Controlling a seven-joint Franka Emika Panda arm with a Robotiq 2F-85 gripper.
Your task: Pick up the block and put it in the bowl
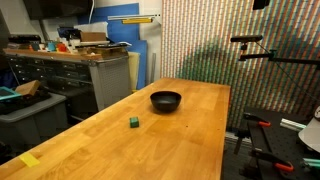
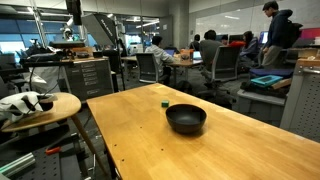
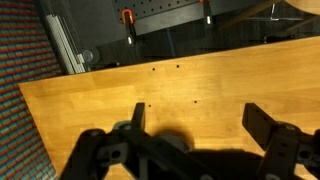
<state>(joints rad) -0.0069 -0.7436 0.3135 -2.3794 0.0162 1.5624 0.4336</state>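
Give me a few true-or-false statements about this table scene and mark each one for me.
1. The block lies inside the bowl. False: it sits on the table beside the bowl, apart from it.
2. The bowl is black and stands upright. True.
3. The gripper is holding the block. False: in the wrist view its jaws stand open, with only bare wood between them.
4. A yellow strip of tape lies on the table. True.

Bare table [image 1: 190, 140] surrounds the block [image 1: 133, 122], with the bowl [image 1: 166, 100] standing near it
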